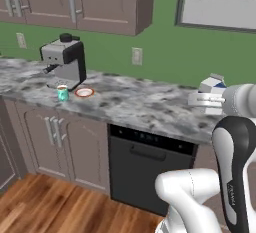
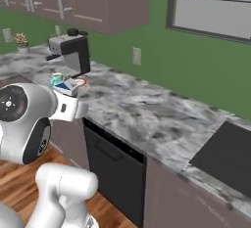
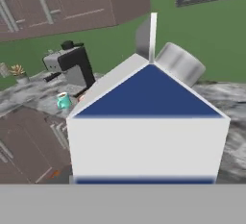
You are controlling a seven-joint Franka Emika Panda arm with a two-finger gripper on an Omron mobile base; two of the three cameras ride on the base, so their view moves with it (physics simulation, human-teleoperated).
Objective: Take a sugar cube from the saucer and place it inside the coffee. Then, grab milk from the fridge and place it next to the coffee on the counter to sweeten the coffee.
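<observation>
Clearly the main risk is in the carry and the set-down: the gripper (image 1: 206,98), at the right edge of the left base view, is clamped on the milk (image 1: 212,83), and the coffee (image 1: 62,93) sits well apart, toward the left of that frame beside the saucer (image 1: 84,92). If the carton comes down too close, its wide body could knock the small teal mug, spill it or shove it into the coffee machine (image 1: 64,62) just behind it. I'd also judge a slip possible, since the carton is smooth and light and is held out at the end of a long reach. Set down short of the mug, it would stand on the counter (image 1: 135,107) but not next to the coffee.

The milk is a white gable-top carton with a blue roof panel, a blue band near its base and a grey round cap on one slope (best seen in the centre of the hand view, where it looms large). It looks upright there. In the right base view it shows at left of centre, small, in front of the mug.
</observation>
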